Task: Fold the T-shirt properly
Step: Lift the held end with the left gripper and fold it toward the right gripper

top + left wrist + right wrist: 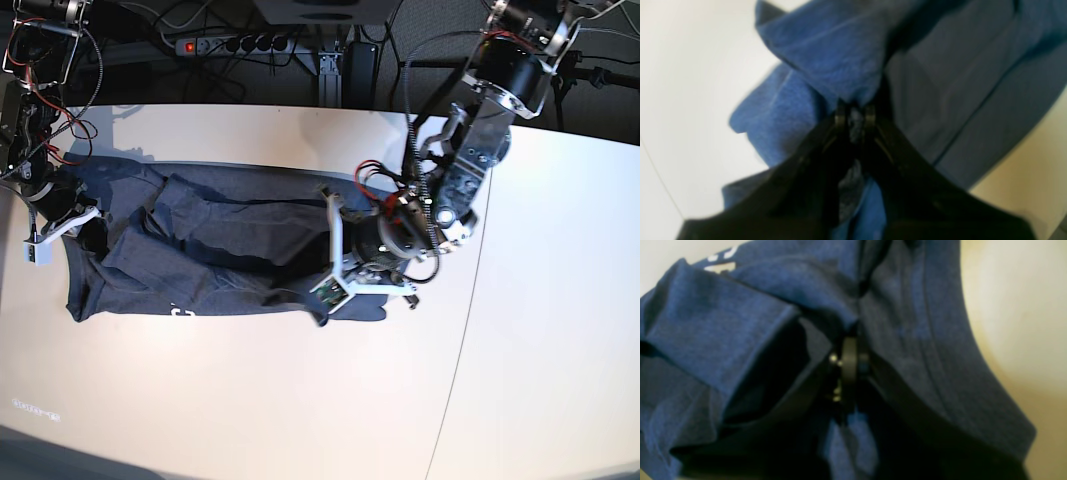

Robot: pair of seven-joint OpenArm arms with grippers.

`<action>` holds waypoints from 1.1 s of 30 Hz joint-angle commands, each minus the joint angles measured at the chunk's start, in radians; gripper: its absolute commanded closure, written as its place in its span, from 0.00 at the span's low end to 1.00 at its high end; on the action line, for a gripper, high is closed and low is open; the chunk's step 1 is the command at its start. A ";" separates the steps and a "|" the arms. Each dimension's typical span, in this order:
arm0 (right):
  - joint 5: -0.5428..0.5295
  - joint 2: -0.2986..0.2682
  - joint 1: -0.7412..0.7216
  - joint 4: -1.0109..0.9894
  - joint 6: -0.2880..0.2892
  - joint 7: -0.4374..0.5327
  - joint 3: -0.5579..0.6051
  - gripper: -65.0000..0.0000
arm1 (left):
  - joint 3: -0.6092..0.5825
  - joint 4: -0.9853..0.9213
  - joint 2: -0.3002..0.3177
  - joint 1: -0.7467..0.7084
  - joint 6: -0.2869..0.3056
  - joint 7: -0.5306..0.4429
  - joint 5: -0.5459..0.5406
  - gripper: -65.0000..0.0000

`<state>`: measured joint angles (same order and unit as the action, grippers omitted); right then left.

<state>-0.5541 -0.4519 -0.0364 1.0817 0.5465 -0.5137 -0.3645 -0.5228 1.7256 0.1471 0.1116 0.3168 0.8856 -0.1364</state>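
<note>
Clearly both arms have a hold on the T-shirt point(210, 255), which lies stretched lengthwise across the white table point(300, 400), much wrinkled and partly doubled over itself, with a little of the white lettering point(180, 312) showing near its front edge. In the left wrist view the left gripper point(855, 115) has its jaws pressed nearly together on a bunch of blue fabric, and a fold of cloth rises from the tips. In the right wrist view the right gripper point(850, 361) is closed tight on another pinch of the shirt, with a cuffed sleeve point(710, 336) hanging just beside it. In the base view the two grippers are at opposite ends of the garment, the left one at the end nearer the middle of the table and the right one at the far end near the table's edge. I judge that the step in hand is the spreading or the first lengthwise fold: the cloth is held at both ends but is not yet flat. The next move calls for the left arm to carry its end of the shirt toward the right arm, which stays still, so that the shirt is folded over on itself. If the left arm moves too fast, the shirt will probably twist or bunch again.
</note>
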 commanded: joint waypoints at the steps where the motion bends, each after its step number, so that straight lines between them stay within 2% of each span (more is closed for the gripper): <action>1: 0.030 -0.016 -0.002 -0.001 0.000 -0.052 -0.002 1.00 | 0.000 0.018 -0.026 0.021 -0.026 -0.020 0.010 1.00; 9: 0.029 -0.017 -0.002 -0.001 0.000 -0.060 -0.002 1.00 | -0.002 -0.040 -0.199 0.021 -0.045 -0.013 0.089 1.00; 16: -0.008 -0.019 -0.002 -0.001 0.000 -0.071 -0.002 1.00 | -0.002 -0.144 -0.304 0.021 -0.049 -0.010 0.112 1.00; 19: -0.007 -0.019 -0.002 -0.001 0.000 -0.072 -0.002 1.00 | -0.002 -0.183 -0.304 0.021 -0.103 -0.003 0.113 1.00; 24: -0.008 -0.019 -0.002 -0.001 0.000 -0.072 -0.002 1.00 | -0.012 -0.214 -0.304 0.021 -0.127 -0.006 0.112 1.00; 33: -0.015 -0.035 -0.002 -0.001 0.000 -0.071 -0.002 1.00 | -0.068 -0.216 -0.304 0.022 -0.118 -0.054 0.073 1.00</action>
<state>-0.5957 -0.4679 -0.0364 1.0813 0.5465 -0.5434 -0.3645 -0.5873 1.4956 -0.1379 0.1139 0.2062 0.8589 -0.0509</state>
